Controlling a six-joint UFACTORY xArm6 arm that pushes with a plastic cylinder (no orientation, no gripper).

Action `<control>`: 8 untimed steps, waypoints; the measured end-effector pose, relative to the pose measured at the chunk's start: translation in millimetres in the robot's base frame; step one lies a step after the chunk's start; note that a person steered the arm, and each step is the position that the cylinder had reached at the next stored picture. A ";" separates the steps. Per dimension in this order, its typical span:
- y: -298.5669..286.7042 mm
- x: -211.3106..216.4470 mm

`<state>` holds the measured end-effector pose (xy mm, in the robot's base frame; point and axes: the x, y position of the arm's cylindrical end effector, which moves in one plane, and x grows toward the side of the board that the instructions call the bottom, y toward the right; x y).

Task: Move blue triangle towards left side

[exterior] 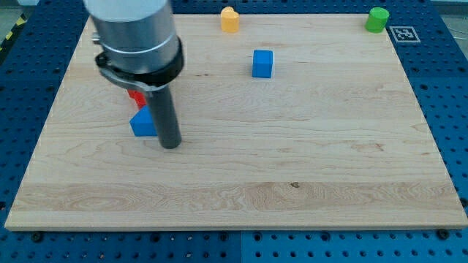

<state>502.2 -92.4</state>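
The blue triangle (142, 123) lies on the wooden board (292, 168) at the view's left, partly hidden by my rod. My tip (170, 144) rests on the board right against the triangle's right side, slightly below it. A red block (136, 96) sits just above the blue triangle, mostly hidden behind the arm, its shape unclear.
A blue cube (262, 63) stands at the upper middle. A yellow-orange block (229, 20) sits at the top edge, middle. A green cylinder (377, 20) sits at the top right corner. A blue pegboard table (446, 88) surrounds the board.
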 end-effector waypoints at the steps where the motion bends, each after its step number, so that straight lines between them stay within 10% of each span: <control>1: -5.6 -7.3; 8: -85.9 -49.4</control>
<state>452.8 -178.2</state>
